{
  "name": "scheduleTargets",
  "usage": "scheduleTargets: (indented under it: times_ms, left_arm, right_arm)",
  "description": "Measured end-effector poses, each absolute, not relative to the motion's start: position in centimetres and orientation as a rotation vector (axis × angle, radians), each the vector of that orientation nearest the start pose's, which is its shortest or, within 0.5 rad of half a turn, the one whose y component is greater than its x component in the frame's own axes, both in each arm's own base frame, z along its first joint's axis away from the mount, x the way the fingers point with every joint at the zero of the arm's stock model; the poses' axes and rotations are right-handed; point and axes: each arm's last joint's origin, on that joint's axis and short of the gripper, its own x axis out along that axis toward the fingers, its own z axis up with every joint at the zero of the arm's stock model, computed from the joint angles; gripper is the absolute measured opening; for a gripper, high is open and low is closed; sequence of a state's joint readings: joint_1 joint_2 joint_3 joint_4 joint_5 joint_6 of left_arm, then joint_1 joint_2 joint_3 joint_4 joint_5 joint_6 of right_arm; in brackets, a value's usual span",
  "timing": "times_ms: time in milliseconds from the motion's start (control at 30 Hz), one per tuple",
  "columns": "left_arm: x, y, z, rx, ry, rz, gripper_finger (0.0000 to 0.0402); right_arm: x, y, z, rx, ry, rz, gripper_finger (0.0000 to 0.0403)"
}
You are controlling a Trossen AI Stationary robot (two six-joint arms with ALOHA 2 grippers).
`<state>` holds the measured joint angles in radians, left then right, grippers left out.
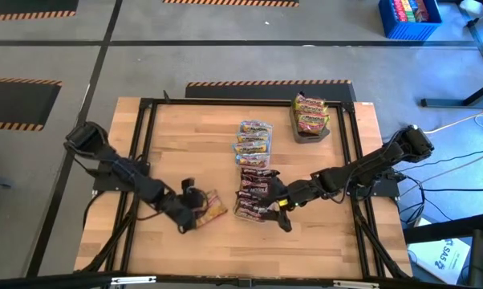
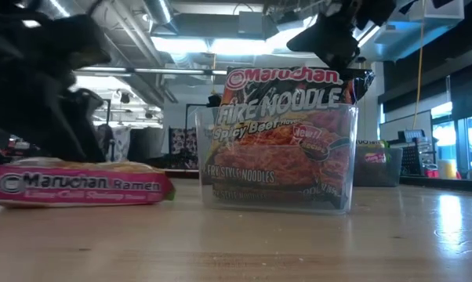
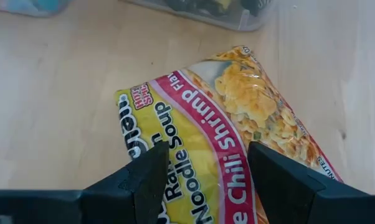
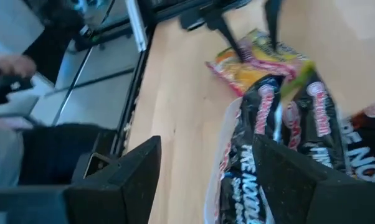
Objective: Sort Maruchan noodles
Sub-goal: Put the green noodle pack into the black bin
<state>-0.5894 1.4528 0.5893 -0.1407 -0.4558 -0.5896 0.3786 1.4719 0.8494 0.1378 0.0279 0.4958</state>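
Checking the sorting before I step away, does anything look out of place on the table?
One yellow ramen packet lies loose on the bare table, outside the tubs, between the left gripper's open fingers.

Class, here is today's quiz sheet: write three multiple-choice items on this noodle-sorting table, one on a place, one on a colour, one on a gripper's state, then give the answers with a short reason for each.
1. Where does the Lime Chili Shrimp packet lie?
A. flat on the wooden table
B. inside a clear tub
C. on the floor

2. Which colour is the band with the Maruchan name on that packet in the low view?
A. blue
B. pink
C. green

3. How does the left gripper stand?
A. shut on a tub
B. out of sight
C. open, one finger on each side of the packet

Answers:
1 A, the high view shows it on bare wood beside the clear tub of dark Fire Noodle packets.
2 B, the band is pink.
3 C, the left wrist view shows a gap between the fingers with the packet under it.
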Motion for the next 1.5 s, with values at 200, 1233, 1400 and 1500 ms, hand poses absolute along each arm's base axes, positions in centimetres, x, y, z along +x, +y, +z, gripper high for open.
scheduleTargets:
  times_ms: [200,1233,1400,1500]
  left_arm:
    - [20.1,-14.7,14.4,-0.036,0.786,0.092,0.0215]
    - [22.8,-21.1,12.8,-0.185,0.756,-0.116,0.0215]
    - [24.3,-22.7,15.1,-0.095,0.687,-0.197,0.0215]
    - [24.8,-22.9,18.0,-0.076,0.666,-0.227,0.0215]
  right_arm:
    - [29.2,11.5,22.8,0.518,0.55,0.166,0.0246]
    - [27.4,27.5,17.7,0.756,0.583,0.189,0.0243]
    - [27.4,27.7,18.1,0.798,0.485,0.117,0.0248]
    - [27.8,27.4,18.3,0.802,0.44,0.083,0.0256]
